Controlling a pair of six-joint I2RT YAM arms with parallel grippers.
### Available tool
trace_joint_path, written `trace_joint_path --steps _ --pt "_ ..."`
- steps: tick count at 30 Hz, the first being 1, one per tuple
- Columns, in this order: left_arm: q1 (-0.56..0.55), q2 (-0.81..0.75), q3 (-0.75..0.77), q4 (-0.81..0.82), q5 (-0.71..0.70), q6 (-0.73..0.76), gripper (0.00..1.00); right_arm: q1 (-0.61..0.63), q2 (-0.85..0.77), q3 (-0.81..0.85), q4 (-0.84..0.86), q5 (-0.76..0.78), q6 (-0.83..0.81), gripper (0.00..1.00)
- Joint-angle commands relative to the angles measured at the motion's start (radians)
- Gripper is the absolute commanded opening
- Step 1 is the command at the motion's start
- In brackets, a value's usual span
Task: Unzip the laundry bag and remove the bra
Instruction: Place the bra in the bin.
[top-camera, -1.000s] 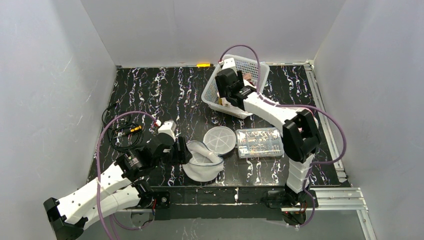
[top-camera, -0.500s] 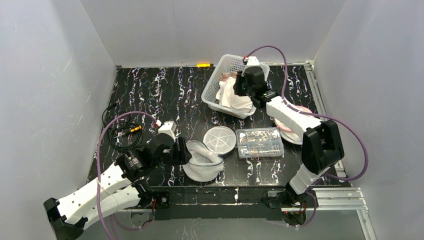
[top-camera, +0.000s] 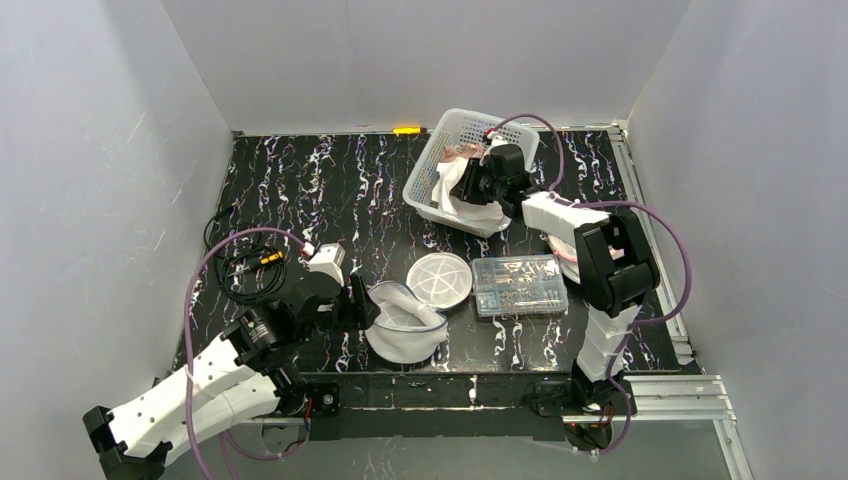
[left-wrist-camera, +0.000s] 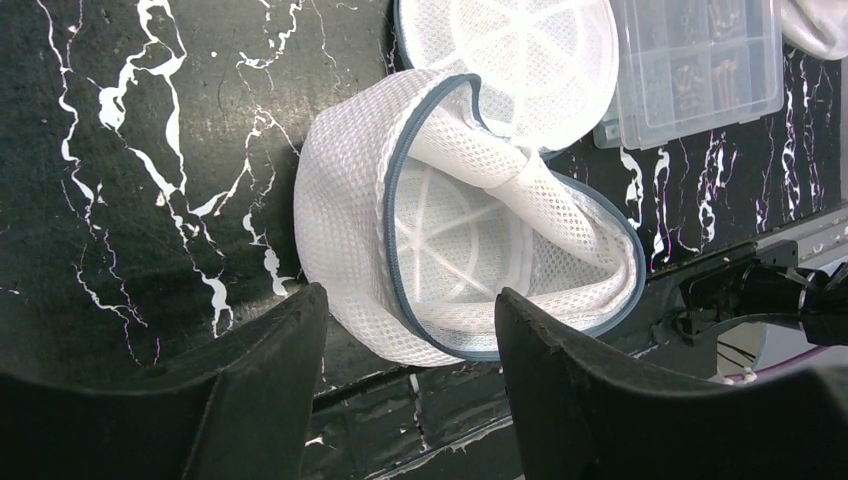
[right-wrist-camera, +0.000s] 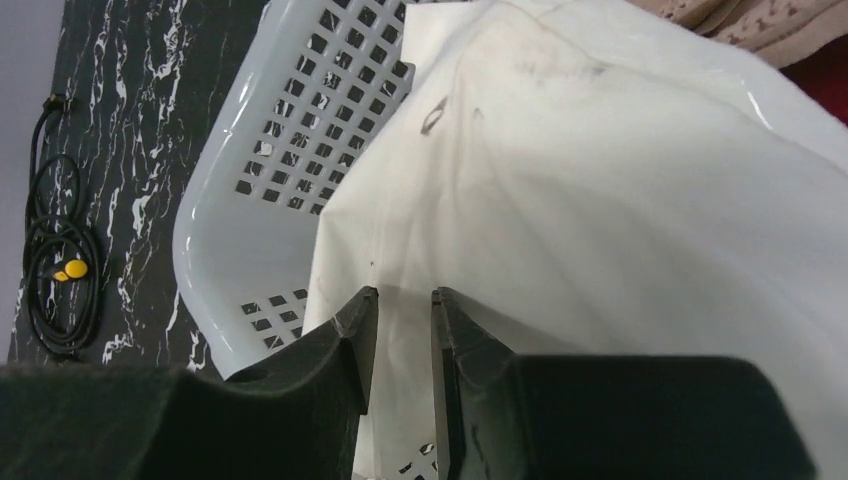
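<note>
Nearest, hanging over the near-left rim of the laundry bag (left-wrist-camera: 345, 200): the left gripper (left-wrist-camera: 408, 300), jaws spread wide, clamped on nothing.

The bag itself slumped and gaping, its blue zipper edge (left-wrist-camera: 392, 225) curled round a wide mouth. Inside, only white mesh and one folded mesh flap; no garment to be seen. Unzipping, then, judged done, and the bag most likely emptied.

Just beyond the bag, touching its far rim: a round mesh disc (top-camera: 440, 278). Beyond the bag and a little right of it, a clear lidded box (top-camera: 518, 284) of small parts; no part in the task, by the look of it.

Well beyond the bag and to its right: a white slotted basket (top-camera: 425, 185), with a white cloth (right-wrist-camera: 620, 200) draped inside it. Low over that cloth, the right gripper (right-wrist-camera: 400, 295), fingers drawn to a narrow slit with white cloth showing through. Pinching a fold or simply nearly closed — impossible to tell.

Farthest from the bag, at the back of the basket past the white cloth: a scrap of tan patterned fabric (right-wrist-camera: 745, 25), probably the bra. If so, removal done too — little left beyond letting go of anything held and backing both arms away.
</note>
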Motion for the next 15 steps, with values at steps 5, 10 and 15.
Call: trace_joint_path --steps 5,10,15 --pt "-0.001 -0.047 -0.027 -0.04 -0.093 -0.043 0.59 -0.001 0.006 0.026 0.041 -0.024 0.024 0.36" --pt "0.0 -0.054 -0.014 -0.058 -0.131 -0.039 0.61 -0.001 -0.09 0.043 0.019 -0.034 0.023 0.53" --pt "-0.001 0.03 0.075 -0.15 -0.169 -0.033 0.61 0.019 -0.238 0.054 -0.064 0.0 0.002 0.66"
